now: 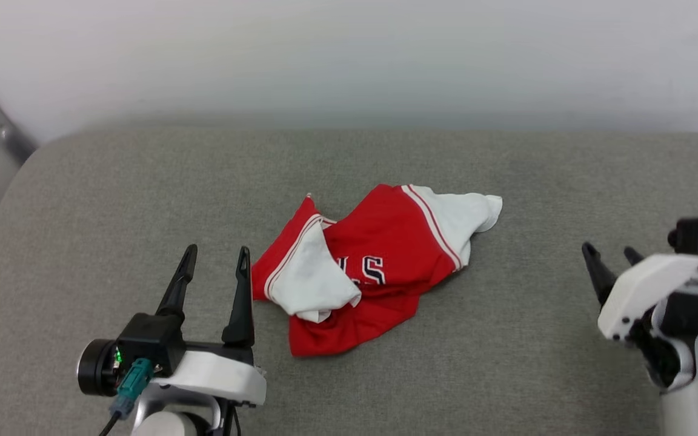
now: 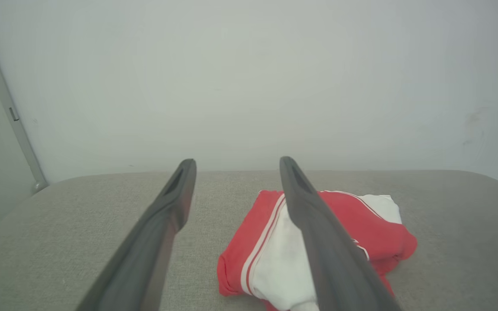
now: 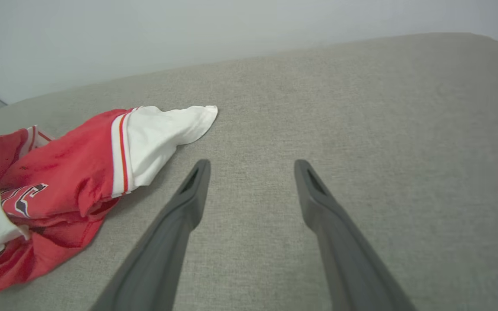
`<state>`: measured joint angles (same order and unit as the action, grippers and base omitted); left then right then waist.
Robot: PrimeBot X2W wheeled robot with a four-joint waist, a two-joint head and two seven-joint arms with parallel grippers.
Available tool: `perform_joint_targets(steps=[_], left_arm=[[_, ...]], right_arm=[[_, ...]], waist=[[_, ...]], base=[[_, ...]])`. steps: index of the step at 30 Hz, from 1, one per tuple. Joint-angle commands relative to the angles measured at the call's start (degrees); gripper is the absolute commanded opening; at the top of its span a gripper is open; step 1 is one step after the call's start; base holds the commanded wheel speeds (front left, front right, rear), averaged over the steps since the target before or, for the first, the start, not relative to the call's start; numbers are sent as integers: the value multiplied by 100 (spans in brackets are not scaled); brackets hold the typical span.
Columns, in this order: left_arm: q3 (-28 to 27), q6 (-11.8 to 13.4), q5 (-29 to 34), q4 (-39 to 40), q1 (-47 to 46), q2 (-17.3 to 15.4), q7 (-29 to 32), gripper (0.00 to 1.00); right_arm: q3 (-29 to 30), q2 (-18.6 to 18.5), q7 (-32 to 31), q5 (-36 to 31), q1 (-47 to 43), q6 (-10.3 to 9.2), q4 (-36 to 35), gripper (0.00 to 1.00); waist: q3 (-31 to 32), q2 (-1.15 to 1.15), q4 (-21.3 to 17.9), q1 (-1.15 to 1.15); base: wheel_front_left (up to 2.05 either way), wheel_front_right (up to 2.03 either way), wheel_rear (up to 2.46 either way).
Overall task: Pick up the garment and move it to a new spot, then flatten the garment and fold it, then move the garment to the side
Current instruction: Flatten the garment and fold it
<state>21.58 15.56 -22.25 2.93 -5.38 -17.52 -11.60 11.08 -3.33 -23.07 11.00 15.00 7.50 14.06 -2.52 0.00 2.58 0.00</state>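
The garment [image 1: 379, 260] lies crumpled in the middle of the grey padded surface [image 1: 506, 351], with one white sleeve flopped beside the chest letters. My left gripper [image 1: 217, 249] hovers just beside it, spread and empty. My right gripper [image 1: 606, 248] is well apart, likewise spread. I judge nothing is done yet: pickup, flattening, folding and moving aside all remain.

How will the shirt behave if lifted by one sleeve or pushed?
Likely floppy: the shirt lies crumpled in soft folds, so it should droop and unfurl. Probably light: thin cloth. Pushed, it would likely bunch, not slide; the grey surface looks textured.
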Motion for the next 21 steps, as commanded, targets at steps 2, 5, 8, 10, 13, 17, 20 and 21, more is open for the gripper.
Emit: perform_joint_targets(steps=[2, 5, 8, 10, 13, 17, 20, 21], left_arm=[[7, -35, 52, 46, -185, 50, -81, 100], [77, -115, 64, 12, -383, 149, -160, 100], [117, -193, 77, -53, -577, 278, -235, 100], [130, -244, 94, -101, -697, 343, -275, 100], [162, -342, 102, -195, -860, 490, -330, 100], [218, -445, 152, -321, -972, 658, -354, 100], [217, -526, 194, -411, -1036, 747, -365, 100], [206, -539, 205, -429, -1039, 777, -367, 100]], right_arm=[[11, -131, -307, 39, 560, -2, 322, 100], [-55, -293, -829, 153, 1238, -2, 817, 100], [-170, -468, -1398, 312, 1834, -2, 1245, 100], [-278, -584, -1762, 365, 2146, -2, 1488, 100], [-440, -667, -2171, 469, 2526, -2, 1768, 100], [-581, -707, -2542, 484, 2832, -2, 2114, 100], [-609, -681, -2571, 506, 2930, -2, 2377, 100], [-636, -669, -2612, 497, 2923, -2, 2496, 100]], waist=[[-455, 0, 321, 0], [-733, 0, 571, 0], [-1003, 0, 798, 0], [-1169, 0, 928, 0], [-1382, 0, 1116, 0], [-1556, 0, 1267, 0], [-1632, 0, 1343, 0], [-1640, 0, 1354, 0]], base=[[0, 0, 0], [0, 0, 0], [0, 0, 0], [0, 0, 0], [0, 0, 0], [0, 0, 0], [0, 0, 0], [0, 0, 0]])
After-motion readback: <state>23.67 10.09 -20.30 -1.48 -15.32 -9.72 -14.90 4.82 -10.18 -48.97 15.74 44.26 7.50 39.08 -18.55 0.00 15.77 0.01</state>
